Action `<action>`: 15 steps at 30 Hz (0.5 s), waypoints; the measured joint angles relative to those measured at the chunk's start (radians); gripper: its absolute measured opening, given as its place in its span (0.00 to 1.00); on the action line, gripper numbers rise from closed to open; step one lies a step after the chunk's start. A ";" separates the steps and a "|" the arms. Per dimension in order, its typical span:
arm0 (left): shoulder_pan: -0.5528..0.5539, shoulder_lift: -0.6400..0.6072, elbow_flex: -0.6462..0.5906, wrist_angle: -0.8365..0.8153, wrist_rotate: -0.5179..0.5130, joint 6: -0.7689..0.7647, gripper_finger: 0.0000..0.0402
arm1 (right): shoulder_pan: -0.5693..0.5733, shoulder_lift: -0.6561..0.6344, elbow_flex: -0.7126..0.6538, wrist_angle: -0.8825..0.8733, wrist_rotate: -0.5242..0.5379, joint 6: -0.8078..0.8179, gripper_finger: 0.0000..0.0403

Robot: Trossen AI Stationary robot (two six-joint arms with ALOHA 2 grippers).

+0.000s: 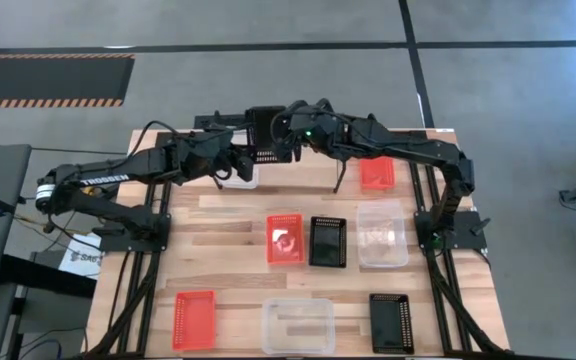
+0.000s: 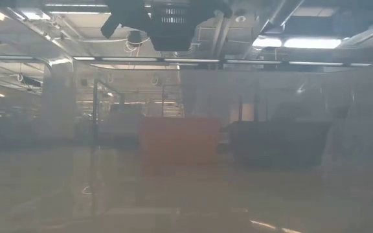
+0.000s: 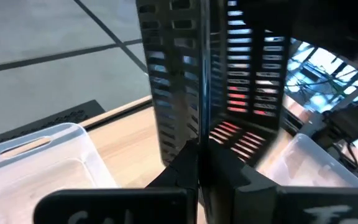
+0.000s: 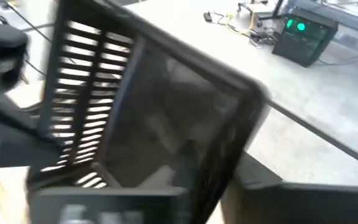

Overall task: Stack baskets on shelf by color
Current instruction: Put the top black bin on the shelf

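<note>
Both arms meet over the table's far middle, at a black basket (image 1: pixel 265 128) with perforated walls that hangs high above the table's far edge. The low view shows this basket (image 2: pixel 172 26) at the top of the picture. My left gripper (image 1: pixel 243 152) is shut on it from the left. My right gripper (image 1: pixel 293 135) is at it from the right. A clear basket (image 1: pixel 238 178) and an orange basket (image 1: pixel 376 172) sit at the far edge, below the arms. My left gripper pinches one upright perforated wall (image 3: pixel 197 134) of the black basket between its two fingers, coming from the table's left and slanting down. The basket stands tilted on edge, clear of table and shelf. My right gripper has a wall edge (image 4: pixel 219 168) of the same basket between its fingers, from the right; blur hides more.
On the tabletop lie two orange baskets (image 1: pixel 286 240) (image 1: pixel 193 318), two black baskets (image 1: pixel 328 242) (image 1: pixel 391 320) and two clear baskets (image 1: pixel 382 235) (image 1: pixel 298 325), in two rows, middle and near. The low view looks through haze at an orange basket (image 2: pixel 179 139) and a black basket (image 2: pixel 280 142).
</note>
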 joint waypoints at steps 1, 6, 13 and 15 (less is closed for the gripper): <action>0.000 0.000 0.000 0.000 0.007 0.000 0.00 | -0.001 0.002 0.000 -0.006 0.000 0.002 0.06; 0.000 -0.002 0.000 0.037 0.109 0.033 0.00 | 0.000 -0.001 0.002 -0.051 0.002 0.007 0.02; -0.023 -0.074 0.000 0.025 0.184 0.063 0.00 | -0.028 -0.014 0.002 -0.192 0.010 0.033 0.01; -0.044 -0.105 0.000 0.008 0.181 0.061 0.00 | -0.046 -0.025 0.001 -0.227 -0.009 0.039 0.01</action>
